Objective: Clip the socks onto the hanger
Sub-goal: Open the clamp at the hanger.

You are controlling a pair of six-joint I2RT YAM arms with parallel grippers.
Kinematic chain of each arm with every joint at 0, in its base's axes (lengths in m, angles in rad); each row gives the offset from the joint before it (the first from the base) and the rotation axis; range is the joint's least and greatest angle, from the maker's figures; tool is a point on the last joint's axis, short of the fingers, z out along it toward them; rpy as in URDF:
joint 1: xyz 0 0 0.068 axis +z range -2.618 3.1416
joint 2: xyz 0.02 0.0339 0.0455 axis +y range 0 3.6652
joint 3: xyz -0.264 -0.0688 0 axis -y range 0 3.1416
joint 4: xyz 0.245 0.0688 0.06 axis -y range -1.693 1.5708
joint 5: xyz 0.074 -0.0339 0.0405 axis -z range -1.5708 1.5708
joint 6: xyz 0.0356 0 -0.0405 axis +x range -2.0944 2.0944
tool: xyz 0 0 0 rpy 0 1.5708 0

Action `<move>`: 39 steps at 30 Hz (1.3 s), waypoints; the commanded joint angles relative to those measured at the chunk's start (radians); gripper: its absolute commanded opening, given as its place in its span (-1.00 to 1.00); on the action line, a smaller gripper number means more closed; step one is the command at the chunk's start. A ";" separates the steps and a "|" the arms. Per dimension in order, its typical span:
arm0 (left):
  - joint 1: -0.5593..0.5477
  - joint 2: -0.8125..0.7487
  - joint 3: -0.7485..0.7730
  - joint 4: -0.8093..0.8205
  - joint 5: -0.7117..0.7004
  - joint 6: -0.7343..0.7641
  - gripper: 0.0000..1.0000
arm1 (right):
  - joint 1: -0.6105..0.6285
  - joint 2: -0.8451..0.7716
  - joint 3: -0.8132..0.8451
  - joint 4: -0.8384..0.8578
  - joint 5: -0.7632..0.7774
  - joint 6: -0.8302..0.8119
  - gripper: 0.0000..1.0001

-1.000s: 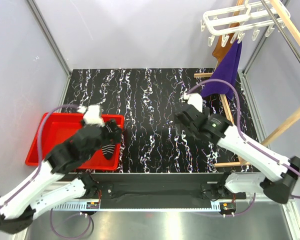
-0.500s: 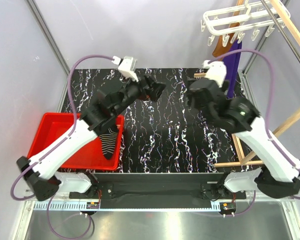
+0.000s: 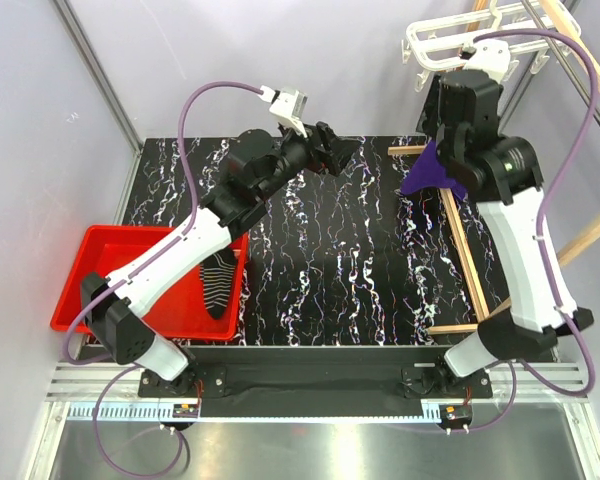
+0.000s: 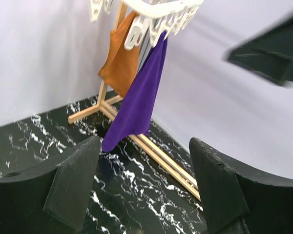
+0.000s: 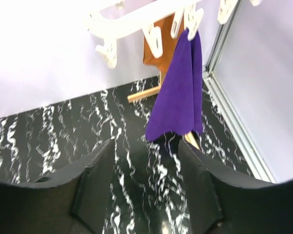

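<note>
On the left side of the table, one striped sock (image 3: 218, 285) lay at the right edge of the red tray (image 3: 110, 262), held by neither arm. Both arms were raised toward the hanger (image 3: 450, 38) at the far right. The left gripper (image 4: 144, 187) and right gripper (image 5: 144, 190) had fingers spread, nothing between them. Pickup appeared not yet done; the next move would require pinching the purple cloth.
</note>
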 commanded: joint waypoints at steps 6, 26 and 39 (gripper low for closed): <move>0.007 -0.058 -0.010 0.113 0.054 0.006 0.52 | -0.175 0.054 -0.029 0.281 -0.289 -0.096 0.04; 0.015 -0.256 -0.233 0.062 0.108 -0.054 0.47 | -0.293 0.116 -0.179 0.535 -0.654 -0.178 0.31; 0.015 -0.221 -0.233 0.080 0.137 -0.103 0.46 | -0.317 0.120 -0.273 0.656 -0.712 -0.267 0.30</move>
